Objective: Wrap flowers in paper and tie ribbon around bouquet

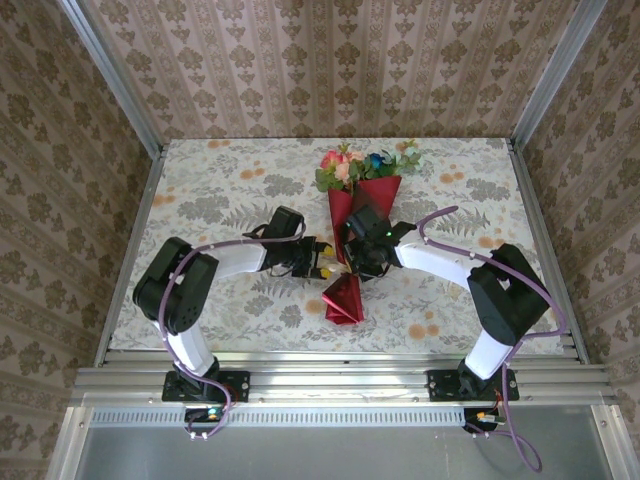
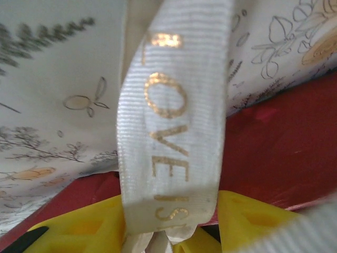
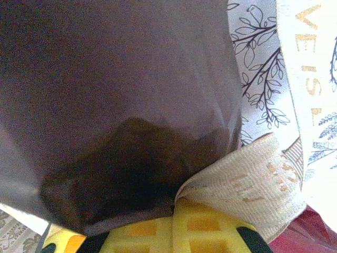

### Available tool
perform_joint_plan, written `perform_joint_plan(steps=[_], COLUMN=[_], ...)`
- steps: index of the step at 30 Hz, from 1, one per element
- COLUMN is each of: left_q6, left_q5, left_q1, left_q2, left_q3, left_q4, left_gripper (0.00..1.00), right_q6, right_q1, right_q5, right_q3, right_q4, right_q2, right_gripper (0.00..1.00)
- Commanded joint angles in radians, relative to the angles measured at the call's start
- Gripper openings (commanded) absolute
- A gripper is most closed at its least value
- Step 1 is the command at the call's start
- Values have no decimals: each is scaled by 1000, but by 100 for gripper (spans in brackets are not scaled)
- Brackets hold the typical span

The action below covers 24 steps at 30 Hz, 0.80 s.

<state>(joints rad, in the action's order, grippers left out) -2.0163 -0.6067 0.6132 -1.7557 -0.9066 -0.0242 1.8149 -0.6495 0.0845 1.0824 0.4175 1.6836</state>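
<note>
Gripping ribbon (image 2: 171,132): L gripper (image 2: 168,232) closing on it, R gripper (image 3: 176,226) clamped on it, tight vs maroon paper (image 3: 116,79). Bouquet (image 1: 358,205) lies mid table (image 1: 200,190), flowers (image 1: 365,163) at far end. Risk: uneven pull, ribbon slips off bouquet, or paper unrolls.

Left arm (image 1: 235,258), right arm (image 1: 440,262) bent inward; left fingers (image 2: 79,226) closing; right fingers (image 3: 200,232) clamped.
</note>
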Motion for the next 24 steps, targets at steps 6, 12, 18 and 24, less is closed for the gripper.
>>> perform_joint_plan(steps=[6,12,18,24], left_q6=[26,47,61,63], left_q5=[-30,-29,-25,-25], left_q1=[7,9,16,23], left_q2=[-25,-9,0,0], left_q3=[-31,-33,-42,-50], left_q4=[8,39,57,58], left_gripper=[35,14,13,13], right_q6=[20,26,26,31], right_q1=[5,5,5,2], right_q5=[-2,-11,-18,-8], right_q3=[-15,-27,-21,-38], right_q4=[4,-3,-7,-9], right_q2=[-43,-68,-87,-76], right_gripper=[0,6,26,17])
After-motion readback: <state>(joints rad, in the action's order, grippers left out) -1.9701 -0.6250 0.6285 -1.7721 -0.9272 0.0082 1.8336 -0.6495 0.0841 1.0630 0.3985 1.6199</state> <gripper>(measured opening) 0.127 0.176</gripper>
